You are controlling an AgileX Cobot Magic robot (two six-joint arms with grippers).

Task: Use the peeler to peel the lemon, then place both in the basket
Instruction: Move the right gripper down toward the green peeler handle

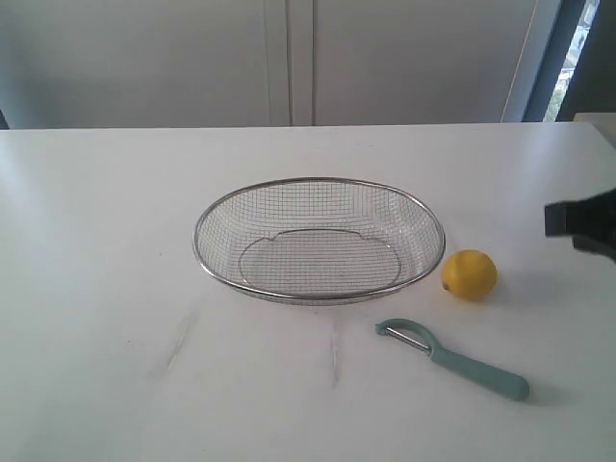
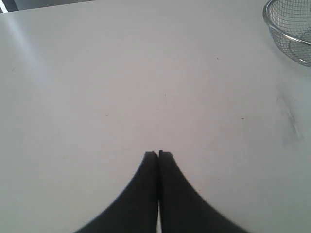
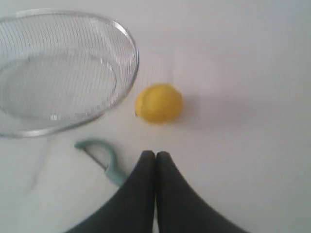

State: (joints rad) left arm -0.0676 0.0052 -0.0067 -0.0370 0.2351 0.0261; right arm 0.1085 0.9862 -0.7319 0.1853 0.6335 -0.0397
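A yellow lemon (image 1: 470, 274) lies on the white table just right of the wire-mesh basket (image 1: 202, 223). The teal-handled peeler (image 1: 452, 360) lies in front of the lemon, blade head toward the basket. My right gripper (image 3: 155, 154) is shut and empty, hovering above the table short of the lemon (image 3: 159, 103), with the peeler (image 3: 101, 156) beside its fingers and the basket (image 3: 133, 48) beyond. In the exterior view only a dark part of the right arm (image 1: 582, 221) shows at the right edge. My left gripper (image 2: 158, 154) is shut, empty, over bare table.
The basket's rim (image 2: 268, 23) shows at a corner of the left wrist view. Faint grey scuff marks (image 1: 178, 339) streak the tabletop in front of the basket. A pale wall and a window strip stand behind the table.
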